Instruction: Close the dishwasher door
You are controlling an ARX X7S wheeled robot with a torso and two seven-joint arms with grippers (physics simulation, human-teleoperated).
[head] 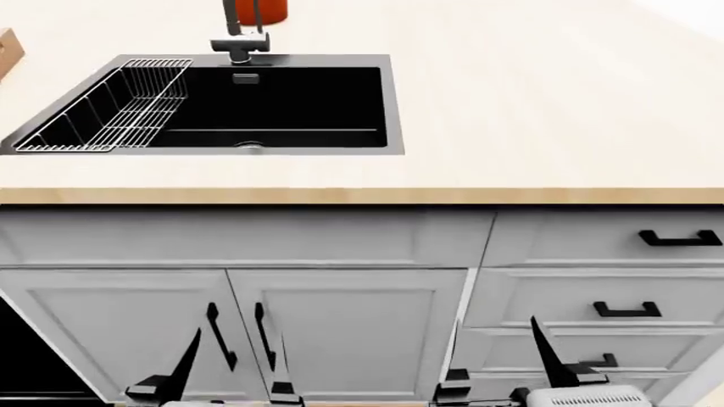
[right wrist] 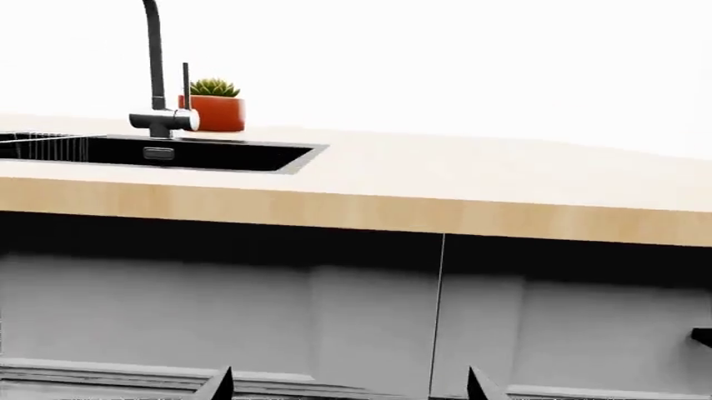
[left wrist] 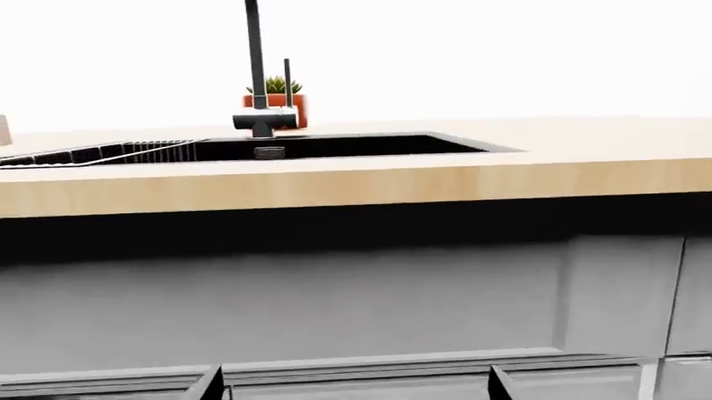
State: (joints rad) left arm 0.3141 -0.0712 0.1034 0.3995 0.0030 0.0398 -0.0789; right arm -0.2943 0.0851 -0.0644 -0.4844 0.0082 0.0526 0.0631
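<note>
Looking down from the head view, we saw a black sink (head: 283,106) set in a wooden counter (head: 543,110), with a wire rack (head: 108,110) sitting in its left end. Under the counter were grey cabinet doors (head: 351,331) with black bar handles, and grey drawers (head: 599,309) to their right. A black panel (head: 25,356) showed only in that view's bottom left corner, left of the cabinet doors; it looked like the dishwasher door, but too little showed for us to be sure. Neither wrist view had it. Our left gripper (head: 226,373) and right gripper (head: 498,365) poked up at the bottom edge, both with fingers spread wide and holding nothing, in front of the cabinets. The wrist views showed something the head view cut off: the tall black tap (left wrist: 256,75) and a little green plant in an orange pot (right wrist: 213,108) behind it. They looked at the counter edge from low down, with only finger tips showing.
</note>
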